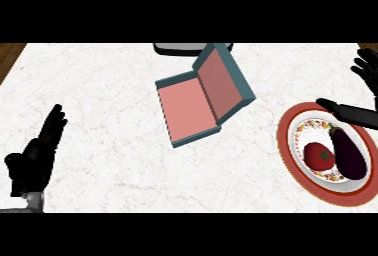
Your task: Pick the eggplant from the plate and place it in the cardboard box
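At the near left, the left hand [33,160] rests over the worktop [96,100], fingers straight and holding nothing. At the near right, the eggplant [348,154] lies on the plate [289,150], just beside a tomato [319,155]. The right hand [362,90] hangs over the plate's far rim, released, thumb near the eggplant's stem. Farther, mid-worktop, the box [203,97] lies open.
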